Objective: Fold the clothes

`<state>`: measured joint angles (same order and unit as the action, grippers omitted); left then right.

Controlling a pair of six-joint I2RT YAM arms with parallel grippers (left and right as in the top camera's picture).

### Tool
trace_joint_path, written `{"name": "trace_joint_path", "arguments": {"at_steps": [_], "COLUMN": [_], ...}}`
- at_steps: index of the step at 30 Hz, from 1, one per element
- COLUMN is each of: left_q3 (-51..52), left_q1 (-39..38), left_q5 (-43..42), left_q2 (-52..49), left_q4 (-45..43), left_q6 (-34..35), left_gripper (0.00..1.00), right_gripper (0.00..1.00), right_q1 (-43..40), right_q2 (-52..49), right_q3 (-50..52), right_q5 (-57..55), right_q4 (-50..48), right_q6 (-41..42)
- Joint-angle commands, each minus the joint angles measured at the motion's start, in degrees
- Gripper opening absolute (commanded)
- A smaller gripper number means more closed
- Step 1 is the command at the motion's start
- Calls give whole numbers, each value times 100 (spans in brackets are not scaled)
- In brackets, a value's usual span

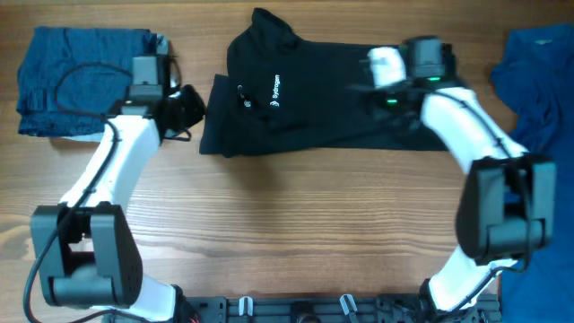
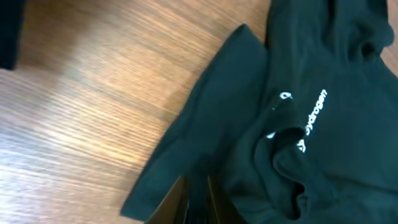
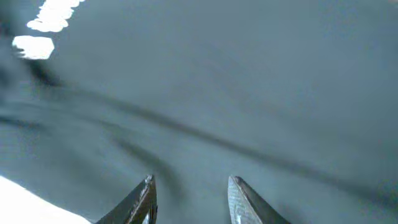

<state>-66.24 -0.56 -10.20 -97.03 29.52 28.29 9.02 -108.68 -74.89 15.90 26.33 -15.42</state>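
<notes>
only thing i can read is the small white print (image 2: 314, 112) on the black shirt (image 2: 348, 186) chest. looks like "ydrogen" beside a little logo mark, first letter unclear.

The setting is looking like a robotics lab bench, not a home. Two white-and-black arms, the left arm (image 1: 117, 161) and the right arm (image 1: 466, 126), are standing on a black mounting rail (image 1: 296, 309) at the edge of a bare wood-grain table (image 1: 296, 224). Clothes are lying out as work pieces: dark blue folded garments (image 1: 72, 81) are sitting left of the left gripper (image 1: 184, 109), a black shirt (image 1: 305, 99) is spreading under the right gripper (image 3: 189, 196), and a royal blue garment (image 1: 538, 63) is lying to that gripper's right
</notes>
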Motion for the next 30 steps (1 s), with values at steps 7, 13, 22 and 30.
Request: {"name": "trace_joint_path", "arguments": {"at_steps": [7, 13, 22, 30], "left_q3": [13, 24, 35, 35], "left_q1": [761, 739, 313, 216], "left_q5": [-256, -236, -238, -236], "left_q2": [101, 96, 92, 92], "left_q4": [354, 354, 302, 275], "left_q6": [-260, -564, -861, -861], "left_gripper": [26, 63, 68, 69], "right_gripper": [48, 53, 76, 77], "right_q1": [1829, 2376, 2516, 2520], "right_q2": [-153, -356, -739, -855], "right_q3": [7, 9, 9, 17], "right_q5": [-1071, -997, -1248, -1095], "right_q4": [-962, -1244, -1475, -1419], "right_q6": [-684, -968, -1241, -1613]}}
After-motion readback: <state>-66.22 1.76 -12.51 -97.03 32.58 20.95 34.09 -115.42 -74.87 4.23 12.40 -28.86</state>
